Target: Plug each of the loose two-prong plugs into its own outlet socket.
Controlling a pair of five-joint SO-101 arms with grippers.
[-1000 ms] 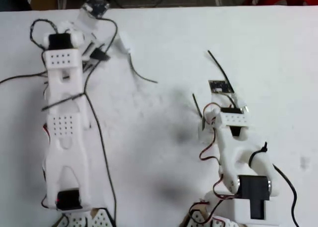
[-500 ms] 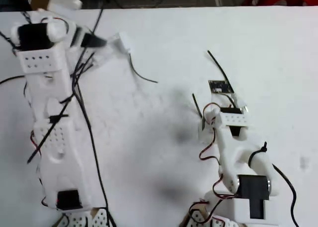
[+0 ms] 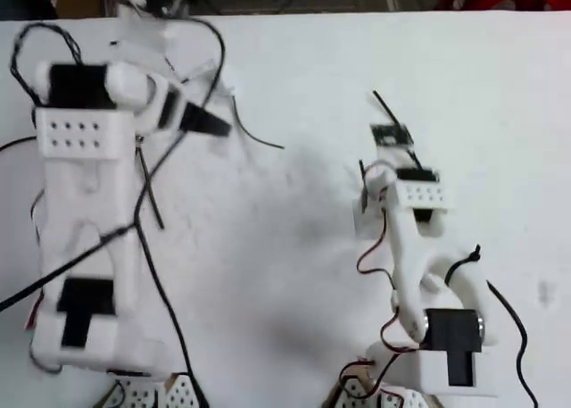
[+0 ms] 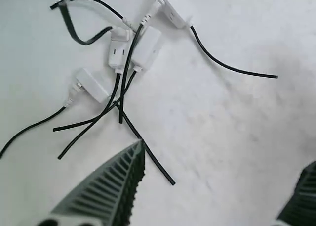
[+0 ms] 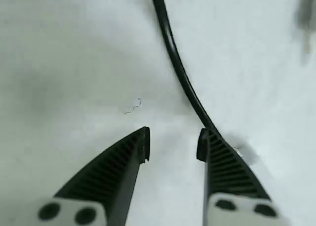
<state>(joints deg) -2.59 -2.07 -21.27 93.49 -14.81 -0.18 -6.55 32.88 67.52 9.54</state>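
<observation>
- The left gripper [image 4: 224,157] is hanging over the table [image 4: 256,117] with its fingers spread wide and nothing between them.
- The white pieces are lying ahead of those fingertips in a loose cluster. A socket body [image 4: 117,52] showing two slots is touching a second white body [image 4: 145,47]. A plug [image 4: 92,85] is lying just beside them, and a far white body [image 4: 175,9] is sitting beyond them all.
- The black cords [image 4: 123,112] are crossing one another between the cluster and the fingertips. They are looking thin and limp, so tugging one would likely be dragging its neighbours along.
- The bodies are looking small, light, hard and smooth. I am judging that they will be skidding on the table rather than resisting a push.
- The flat side faces of a plug body are offering the best hold, not the cord or the prongs, which are probably bending easily.
- The right gripper [image 5: 173,144] is keeping its fingers narrowly apart and empty. One cord [image 5: 173,58] is running up to the tip of one finger, not between the pair.
</observation>
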